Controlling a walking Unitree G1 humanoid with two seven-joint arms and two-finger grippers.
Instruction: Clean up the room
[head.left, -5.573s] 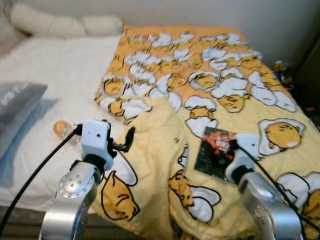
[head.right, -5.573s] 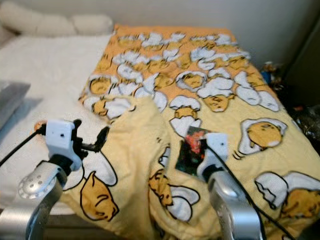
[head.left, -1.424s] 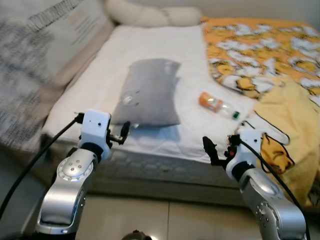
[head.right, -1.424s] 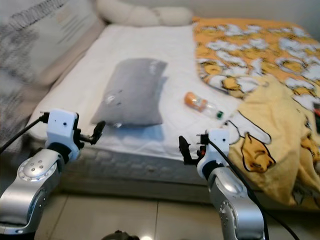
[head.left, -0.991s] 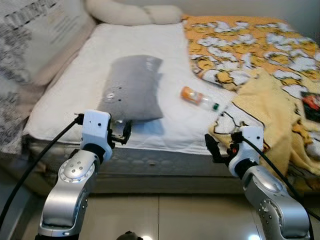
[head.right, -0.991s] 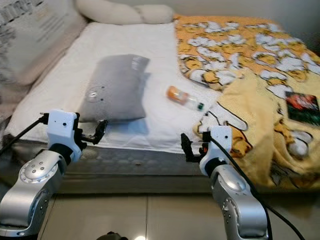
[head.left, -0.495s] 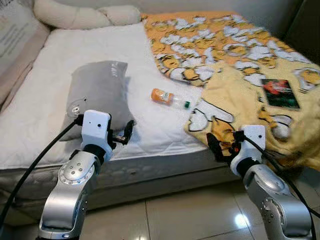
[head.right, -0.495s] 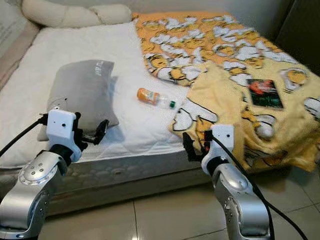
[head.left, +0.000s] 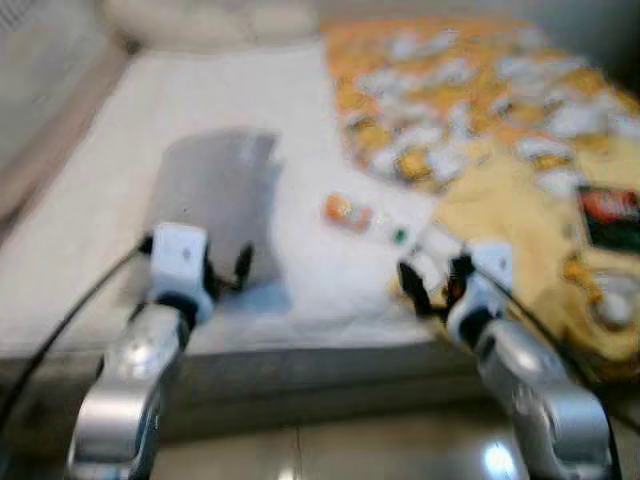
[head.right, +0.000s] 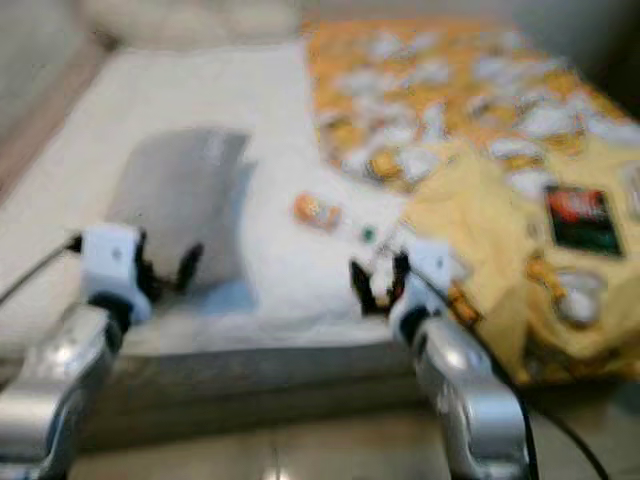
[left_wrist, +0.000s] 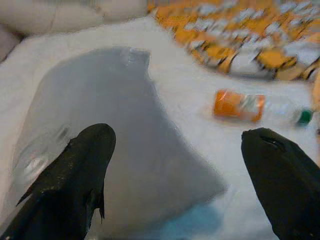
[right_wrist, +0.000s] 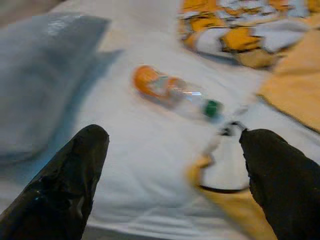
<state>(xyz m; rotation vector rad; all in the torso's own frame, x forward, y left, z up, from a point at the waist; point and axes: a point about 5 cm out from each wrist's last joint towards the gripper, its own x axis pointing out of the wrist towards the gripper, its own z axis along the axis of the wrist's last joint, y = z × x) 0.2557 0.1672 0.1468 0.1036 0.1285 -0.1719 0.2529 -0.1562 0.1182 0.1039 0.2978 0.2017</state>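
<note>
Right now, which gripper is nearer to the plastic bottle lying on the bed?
Right. The right gripper hangs open at the mattress edge just short of the bottle. The left gripper, also open, hangs farther off to the bottle's left, in front of the grey pillow.

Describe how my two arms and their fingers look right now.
Both arms are silver metal with rounded joints. Each wrist carries a white boxy housing with a black cable trailing back. The left gripper and right gripper each have two long, glossy black fingers, tapered and rounded at the tips.
</note>
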